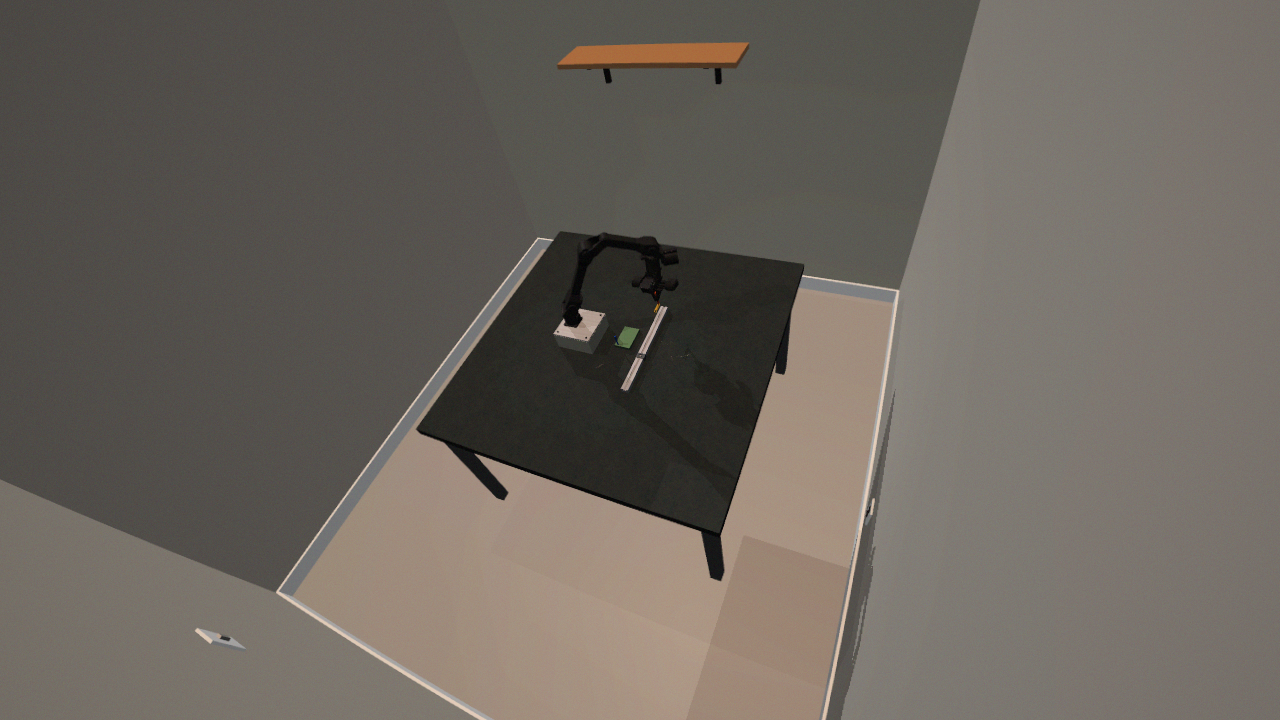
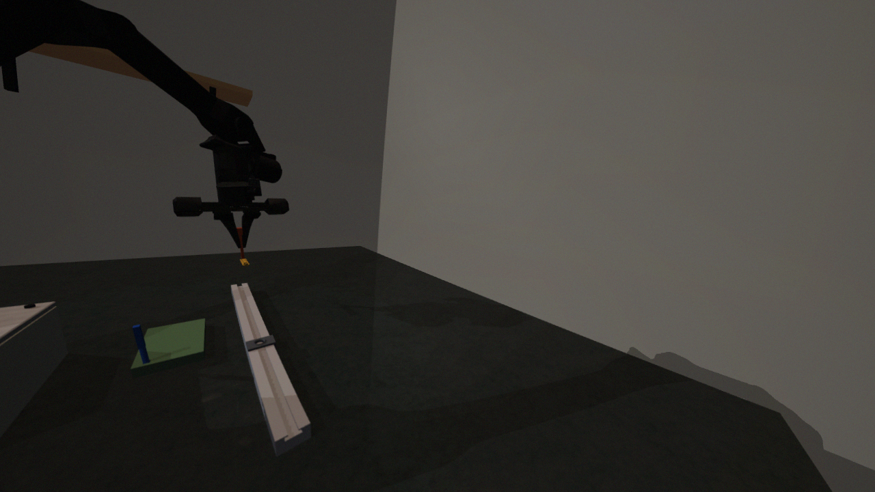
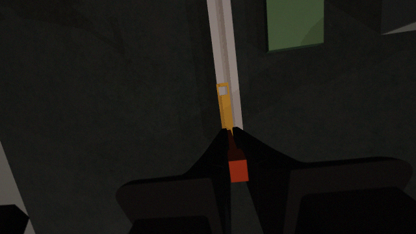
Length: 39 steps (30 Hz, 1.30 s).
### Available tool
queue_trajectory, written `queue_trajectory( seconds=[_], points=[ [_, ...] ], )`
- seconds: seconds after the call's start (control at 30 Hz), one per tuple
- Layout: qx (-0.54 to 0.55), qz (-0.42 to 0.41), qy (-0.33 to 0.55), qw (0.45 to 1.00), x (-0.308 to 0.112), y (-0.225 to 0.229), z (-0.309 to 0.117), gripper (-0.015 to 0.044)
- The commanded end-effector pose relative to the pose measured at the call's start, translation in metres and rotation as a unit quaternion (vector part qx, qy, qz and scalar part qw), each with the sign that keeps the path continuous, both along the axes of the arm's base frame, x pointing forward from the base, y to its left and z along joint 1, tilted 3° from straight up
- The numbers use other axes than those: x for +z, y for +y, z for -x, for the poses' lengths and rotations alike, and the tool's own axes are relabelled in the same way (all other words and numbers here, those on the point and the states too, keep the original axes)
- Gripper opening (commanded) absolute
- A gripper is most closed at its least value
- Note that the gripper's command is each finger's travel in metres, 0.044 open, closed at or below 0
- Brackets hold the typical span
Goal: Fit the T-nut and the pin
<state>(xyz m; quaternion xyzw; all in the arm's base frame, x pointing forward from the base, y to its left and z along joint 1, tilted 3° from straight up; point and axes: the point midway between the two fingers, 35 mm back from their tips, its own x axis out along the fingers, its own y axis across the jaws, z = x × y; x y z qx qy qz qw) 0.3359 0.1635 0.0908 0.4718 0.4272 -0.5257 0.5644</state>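
My gripper (image 2: 242,246) (image 3: 229,132) is shut on the orange handle (image 2: 243,251) (image 3: 238,170) of the brass T-nut (image 2: 245,262) (image 3: 227,114). The nut hangs in the air above the far end of the aluminum rail (image 1: 653,333) (image 2: 286,404) (image 3: 236,94); in the wrist view it overlaps the rail, nearly along it. The dark bracket (image 1: 640,355) (image 2: 268,340) sits across the middle of the rail, its hole visible in the exterior view. The blue pin (image 2: 141,345) stands tilted slightly at the near left corner of the green tray (image 1: 628,336) (image 2: 177,337) (image 3: 296,26).
The robot's base block (image 1: 586,339) (image 2: 24,367) stands left of the green tray. All stand on the black table (image 1: 572,429) (image 2: 428,367). An orange shelf (image 1: 653,55) is mounted on the wall beyond the table.
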Motion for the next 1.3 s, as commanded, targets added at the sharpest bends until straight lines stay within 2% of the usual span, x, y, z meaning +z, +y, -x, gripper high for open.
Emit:
queue_trajectory(
  seconds=[0.0,1.27],
  points=[
    [-0.002,0.003,-0.007,1.000,-0.0006,-0.0009,0.0011,-0.0150],
    [0.003,0.012,-0.074,0.997,-0.0070,0.0028,0.0050,-0.0150]
  ],
)
